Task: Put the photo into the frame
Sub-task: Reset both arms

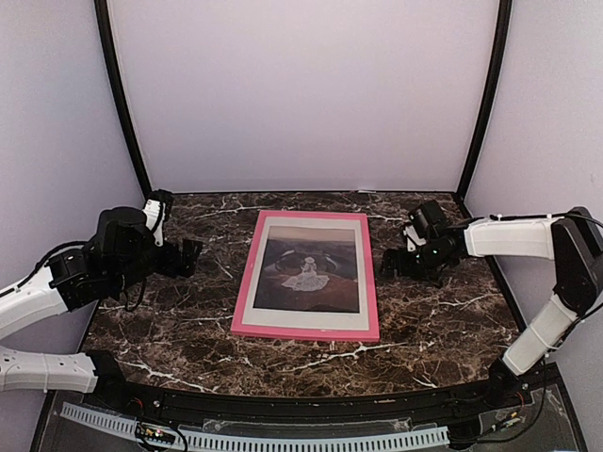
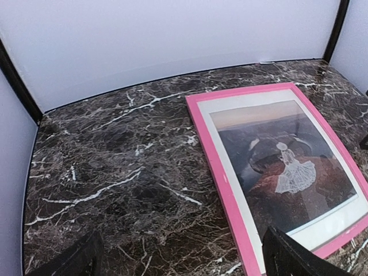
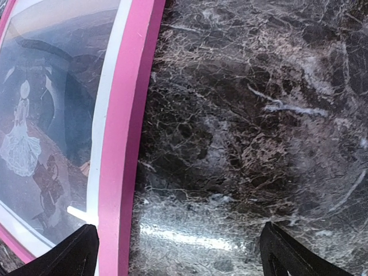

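The pink frame [image 1: 247,273] lies flat, face up, in the middle of the marble table. The photo [image 1: 310,271] sits inside it, a dark sepia scene with a small white-dressed figure and a white border. The frame also shows in the left wrist view [image 2: 215,167] with the photo [image 2: 287,167], and in the right wrist view [image 3: 123,138] with the photo [image 3: 40,126]. My left gripper [image 1: 191,256] is open and empty, left of the frame. My right gripper [image 1: 391,264] is open and empty, just right of the frame's right edge.
The dark marble table [image 1: 170,339] is walled by pale panels at back and sides, with black corner posts [image 1: 122,104]. A black rail with a white strip [image 1: 283,438] runs along the near edge.
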Action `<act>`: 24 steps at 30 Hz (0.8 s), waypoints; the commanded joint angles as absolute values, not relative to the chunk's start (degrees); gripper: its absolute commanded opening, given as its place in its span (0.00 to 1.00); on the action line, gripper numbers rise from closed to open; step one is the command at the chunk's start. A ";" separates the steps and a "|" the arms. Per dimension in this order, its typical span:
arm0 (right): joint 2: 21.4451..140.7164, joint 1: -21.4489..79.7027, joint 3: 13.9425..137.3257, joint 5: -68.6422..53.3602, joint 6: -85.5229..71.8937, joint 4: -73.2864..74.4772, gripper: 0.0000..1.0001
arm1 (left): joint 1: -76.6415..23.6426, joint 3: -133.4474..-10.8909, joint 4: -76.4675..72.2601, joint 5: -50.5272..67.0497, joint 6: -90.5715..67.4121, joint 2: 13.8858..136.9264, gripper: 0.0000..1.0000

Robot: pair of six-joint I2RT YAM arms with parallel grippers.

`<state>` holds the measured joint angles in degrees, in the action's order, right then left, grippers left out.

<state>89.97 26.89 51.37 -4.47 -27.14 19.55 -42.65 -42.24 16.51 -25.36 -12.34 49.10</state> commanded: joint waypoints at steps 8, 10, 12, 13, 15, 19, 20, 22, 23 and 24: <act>87.56 27.07 60.00 5.43 -16.16 25.24 0.99 | -42.46 -37.35 15.89 -42.61 -19.88 43.87 0.99; 86.72 27.02 60.47 6.65 -14.55 24.10 0.99 | -42.29 -36.05 14.15 -43.56 -19.54 42.56 0.99; 86.05 27.07 60.95 8.02 -13.06 22.90 0.99 | -42.13 -34.47 11.40 -43.63 -18.32 41.06 0.99; 85.84 27.07 61.25 8.67 -12.53 22.43 0.99 | -42.03 -33.34 9.00 -43.57 -17.35 40.57 0.99; 85.42 27.02 62.02 9.89 -11.30 21.46 0.99 | -41.78 -31.71 5.22 -43.14 -15.78 39.28 0.99; 84.16 26.99 63.07 13.82 -9.50 20.25 0.99 | -39.78 -30.36 0.56 -42.47 -13.61 39.19 0.99; 83.60 26.97 63.19 14.59 -9.31 20.08 0.99 | -38.40 -30.43 0.27 -41.56 -13.49 39.90 0.99; 81.70 26.75 63.00 15.63 -9.35 19.50 0.99 | -35.87 -30.86 0.19 -38.36 -12.84 41.50 0.99; 81.05 26.66 62.75 15.94 -9.47 19.05 0.99 | -33.91 -31.42 0.18 -37.02 -12.75 42.89 0.99; 80.07 26.44 62.03 15.94 -9.61 18.43 0.99 | -33.04 -31.75 0.38 -34.99 -13.03 43.77 0.99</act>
<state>84.20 26.87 61.47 12.27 -10.76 22.06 -37.06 -31.14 3.77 -40.21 -14.66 40.86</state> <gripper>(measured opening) 0.986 0.990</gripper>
